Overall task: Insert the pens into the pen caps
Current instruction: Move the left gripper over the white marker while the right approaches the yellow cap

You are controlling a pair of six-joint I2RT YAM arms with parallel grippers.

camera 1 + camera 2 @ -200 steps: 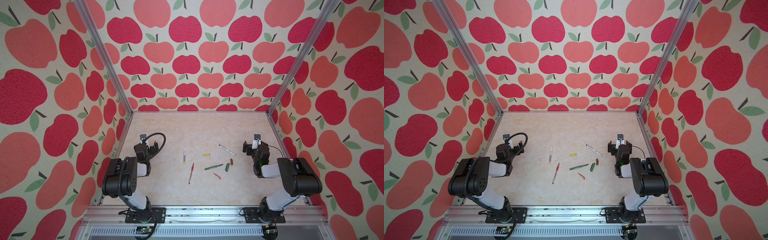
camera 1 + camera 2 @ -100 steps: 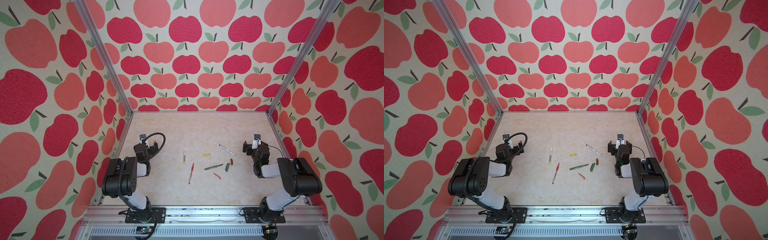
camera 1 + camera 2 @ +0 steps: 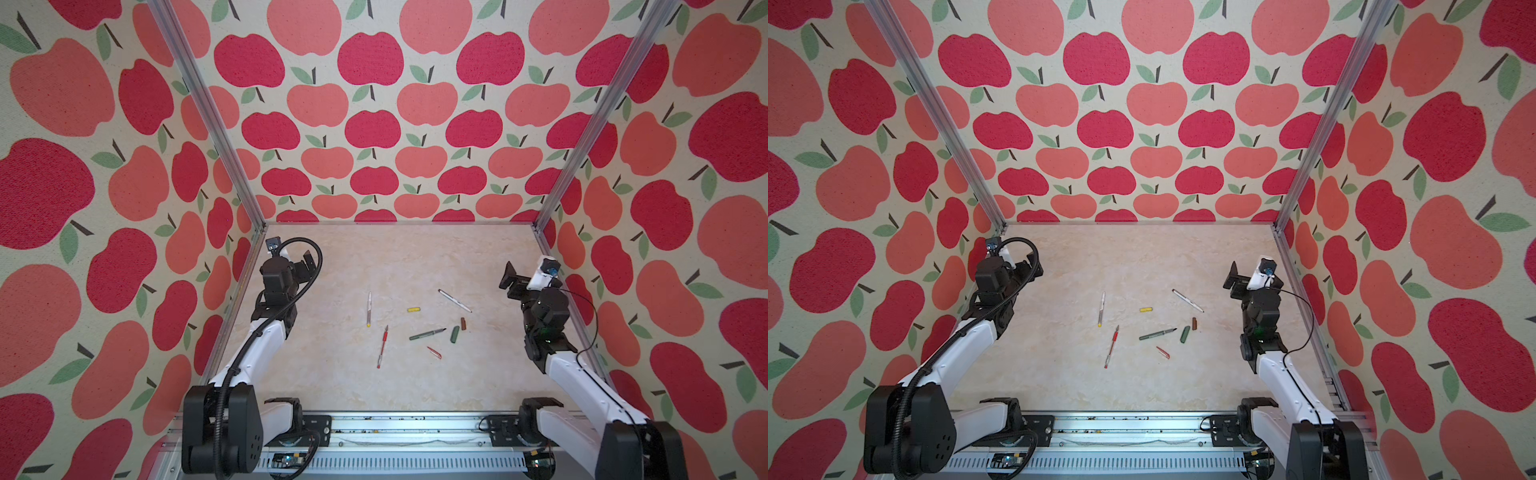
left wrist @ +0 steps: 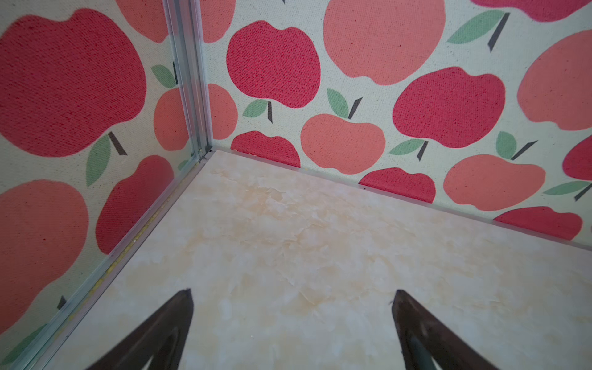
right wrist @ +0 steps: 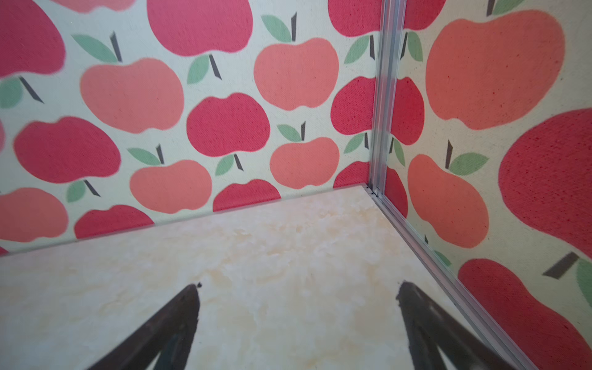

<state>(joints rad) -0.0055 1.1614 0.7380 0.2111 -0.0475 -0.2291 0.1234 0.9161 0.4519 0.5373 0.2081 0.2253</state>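
**Pens and pen caps all loose; only the arms have moved**

- Change check: against the pictures from a second ago, both arms have shifted, but no pen or cap has. Reads as arms on the move, with the task untouched.
- Left end effector: jaws spread wide and empty, only bare tabletop between them. It hangs at the 9 o'clock edge of the tabletop, facing the far corner.
- Right end effector: likewise wide open and empty, at the 3 o'clock edge, facing the other far corner.
- Neither wrist view shows any pen or cap.

Layout in both top views, taking the dark green pen as the dial centre:
- yellow cap at about 12 o'clock, on its own
- white pen with dark tip at 1 o'clock, lying on a slant
- brown cap at 2 to 3 o'clock
- dark green cap at 3 o'clock, just beside the green pen's tip; whether they touch is unclear
- red cap at 5 to 6 o'clock
- red pen at 8 o'clock
- white pen with yellow tip at 10 o'clock

All eight pieces lie flat near the middle of the tabletop, and no pen is capped.

Judgement: zero of four pairs done. The green pair looks the easiest start, since pen and cap lie closest. The parts are thin and flat, so pinching them off the surface may prove fiddly.
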